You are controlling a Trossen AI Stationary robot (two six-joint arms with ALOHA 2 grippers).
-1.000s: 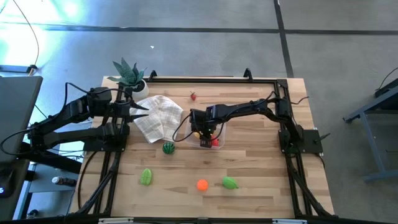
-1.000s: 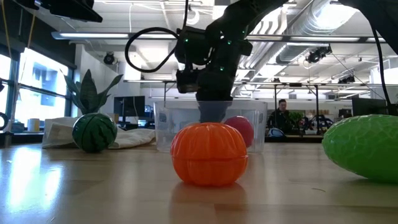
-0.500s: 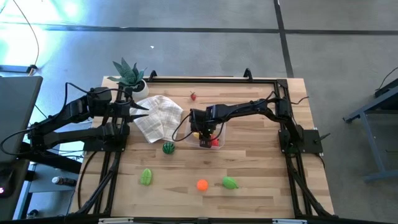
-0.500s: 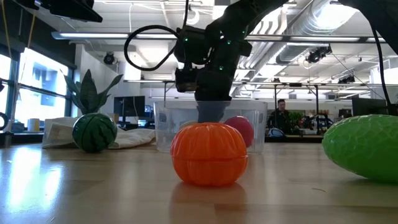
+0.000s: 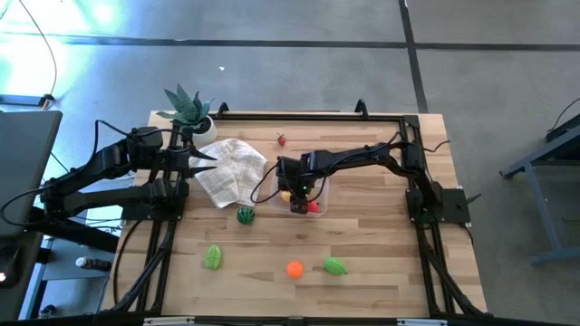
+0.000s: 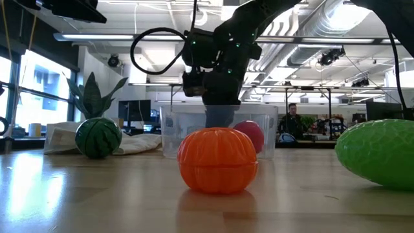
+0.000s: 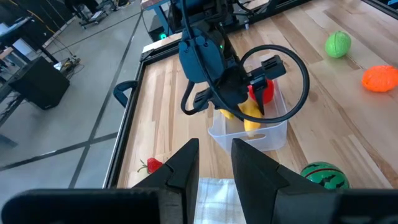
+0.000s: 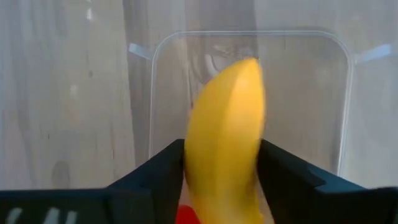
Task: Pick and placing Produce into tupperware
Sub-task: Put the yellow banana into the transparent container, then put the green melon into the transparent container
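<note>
- Right gripper (image 5: 297, 194) hangs over the tupperware (image 5: 320, 193), fingers reaching down inside it with a yellow banana (image 8: 227, 143) between them — in the right wrist view the jaws flank the banana closely, but whether they grip it I cannot tell.
- Banana's long axis points away from the claw, along the container's length; a red fruit (image 7: 263, 91) lies beside it inside.
- Left gripper (image 5: 201, 156) waits by the white cloth (image 5: 228, 170), jaws narrowly parted and empty, well apart from the container.
- Judged next: release and lift straight up — the right arm is nearer.
</note>
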